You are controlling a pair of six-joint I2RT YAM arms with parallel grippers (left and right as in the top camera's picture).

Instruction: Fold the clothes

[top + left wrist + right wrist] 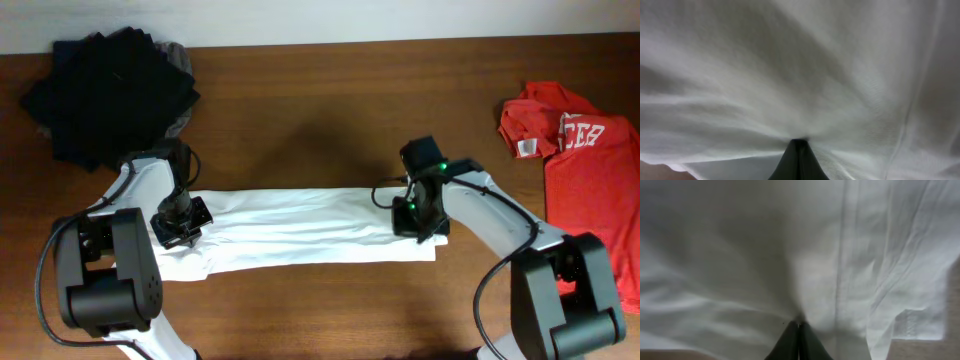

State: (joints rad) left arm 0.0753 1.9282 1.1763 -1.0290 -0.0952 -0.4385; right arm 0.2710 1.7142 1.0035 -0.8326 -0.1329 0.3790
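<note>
The white T-shirt [300, 228], laid as a long band across the worktop [320, 110], is pinched at its ends by the left fingers [792, 165] and right fingers [789, 344], and could be dropped if pulled unevenly.

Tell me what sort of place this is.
Probably a robot test bench for laundry folding: a wooden table, the left gripper and right gripper both pinching a white T-shirt, and a red T-shirt and a pile of dark clothes set aside.
</note>
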